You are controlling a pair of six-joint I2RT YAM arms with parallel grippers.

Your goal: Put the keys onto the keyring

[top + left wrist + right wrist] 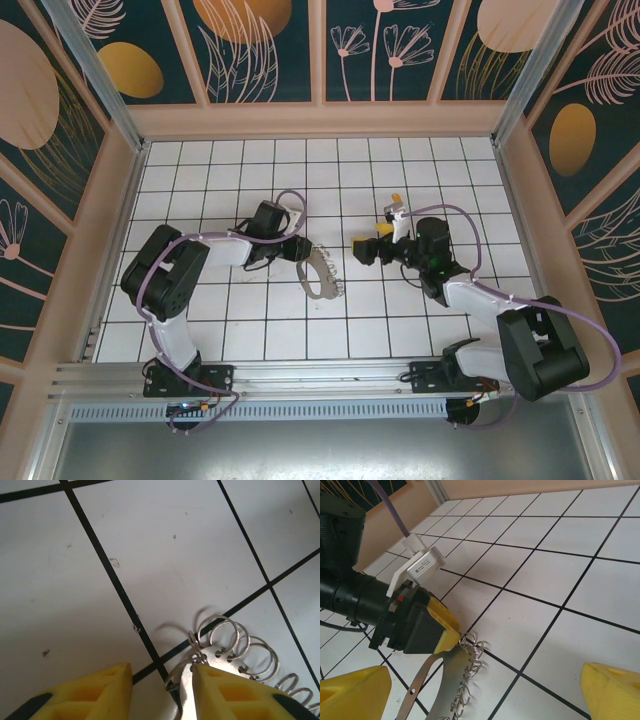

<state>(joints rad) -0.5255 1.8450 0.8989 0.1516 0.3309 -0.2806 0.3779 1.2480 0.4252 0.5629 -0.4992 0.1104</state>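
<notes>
Near the middle of the overhead view the keyring (pixel 320 272) lies flat on the tabletop (pixel 250 340). The left fingers (pixel 220 692) stand parted astride its upper end, one touching the metal, probably to pin it steady. Just right of it the right fingers (pixel 610 685) gape wide and empty toward the loops. What seems to be an orange head higher up is the far right finger, apart from the ring.

One keyring (pixel 318 272), one left arm (pixel 165 272), one right arm (pixel 540 348)
</notes>
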